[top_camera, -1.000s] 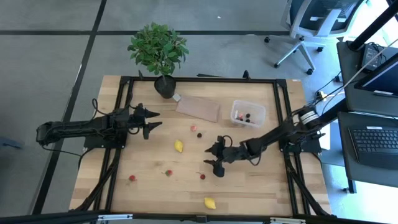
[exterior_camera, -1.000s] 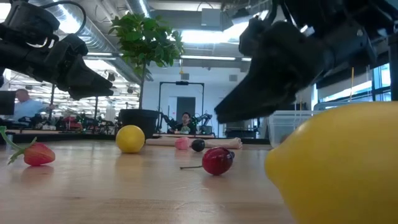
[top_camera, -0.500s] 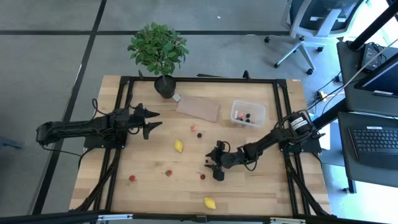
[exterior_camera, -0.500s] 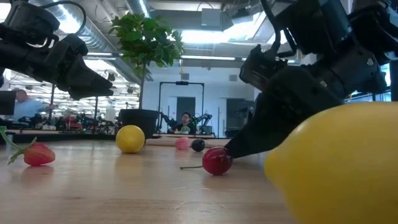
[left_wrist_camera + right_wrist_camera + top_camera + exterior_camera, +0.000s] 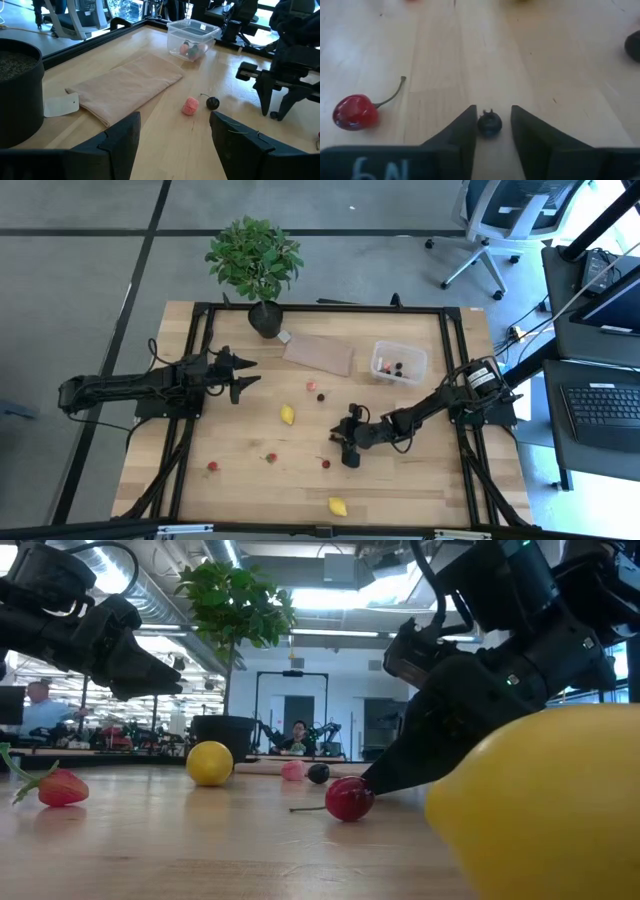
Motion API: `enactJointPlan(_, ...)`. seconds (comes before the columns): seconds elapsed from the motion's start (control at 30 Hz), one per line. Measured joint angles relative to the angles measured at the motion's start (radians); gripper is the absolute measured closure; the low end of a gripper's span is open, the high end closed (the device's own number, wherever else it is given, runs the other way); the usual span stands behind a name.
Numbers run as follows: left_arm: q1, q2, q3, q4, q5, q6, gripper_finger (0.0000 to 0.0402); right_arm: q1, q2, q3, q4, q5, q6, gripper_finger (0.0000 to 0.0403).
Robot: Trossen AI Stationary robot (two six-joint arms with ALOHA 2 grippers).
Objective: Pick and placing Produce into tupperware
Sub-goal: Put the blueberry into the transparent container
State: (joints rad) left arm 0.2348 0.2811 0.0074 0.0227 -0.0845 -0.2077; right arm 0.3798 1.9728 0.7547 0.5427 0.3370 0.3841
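Risk I see: right gripper (image 5: 490, 131) jaws narrowing round dark berry (image 5: 490, 123), not yet clamped; round berry may squirt out. Left gripper (image 5: 172, 132) open, empty.

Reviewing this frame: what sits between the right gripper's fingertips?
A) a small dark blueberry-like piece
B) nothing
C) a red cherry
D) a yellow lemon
A: in the right wrist view the small dark berry lies on the table between the right gripper's fingers, while the red cherry lies off to the side.
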Motion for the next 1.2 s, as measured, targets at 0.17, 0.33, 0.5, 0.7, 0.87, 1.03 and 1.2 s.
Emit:
enactJointPlan(0.17, 0.000, 0.000, 0.000, 0.000, 0.000, 0.000, 0.0170, -0.001, 0.000, 0.000, -0.002, 0.000, 0.030, 0.0326)
enactJointPlan(0.33, 0.000, 0.000, 0.000, 0.000, 0.000, 0.000, 0.0170, -0.005, -0.034, -0.002, -0.023, -0.031, 0.085, 0.0349)
enactJointPlan(0.5, 0.000, 0.000, 0.000, 0.000, 0.000, 0.000, 0.0170, -0.034, -0.185, -0.003, -0.071, -0.027, 0.137, 0.0350)
enactJointPlan(0.7, 0.000, 0.000, 0.000, 0.000, 0.000, -0.022, 0.0170, -0.123, -0.526, -0.001, -0.442, 0.141, 0.315, 0.0350)
enactJointPlan(0.87, 0.000, 0.000, 0.000, 0.000, 0.000, -0.027, 0.0170, -0.226, -0.810, -0.002, -0.879, 0.167, 0.586, 0.0350)
enactJointPlan(1.03, 0.000, 0.000, 0.000, 0.000, 0.000, -0.027, 0.0170, -0.326, -0.953, -0.002, -1.183, 0.159, 0.743, 0.0350)
enactJointPlan(1.2, 0.000, 0.000, 0.000, 0.000, 0.000, -0.027, 0.0170, -0.423, -0.948, -0.002, -1.335, 0.077, 0.767, 0.0350)
